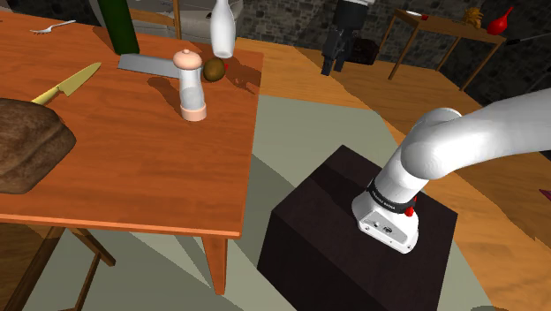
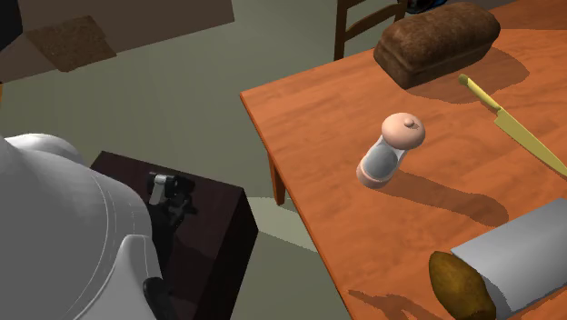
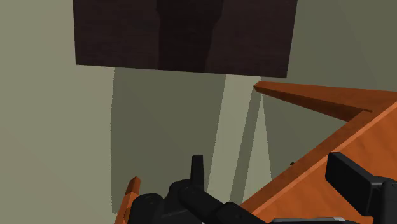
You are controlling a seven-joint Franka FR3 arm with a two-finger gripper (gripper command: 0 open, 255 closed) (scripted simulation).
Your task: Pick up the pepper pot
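Observation:
The pepper pot (image 1: 190, 86) stands upright on the orange wooden table (image 1: 150, 168), near its far right side in the shoulder view. It has a pale pink knob and base and a whitish body (image 2: 389, 152). My black gripper (image 1: 332, 62) hangs in the air off the table, to the right of the table's far corner and well away from the pot. In the second exterior view the gripper (image 2: 175, 202) is over the dark stand (image 2: 213, 236). In the wrist view its fingers (image 3: 198, 169) stand apart around nothing, above the floor beside a table corner (image 3: 318, 95).
Close behind the pot lie a brown kiwi-like fruit (image 1: 214, 69), a grey slab (image 1: 146, 64) and a white bottle (image 1: 222, 26). A dark green bottle (image 1: 117, 26), a yellow-handled knife (image 1: 66, 84) and a brown loaf (image 1: 26, 141) share the table. Another table (image 1: 441, 31) stands far back.

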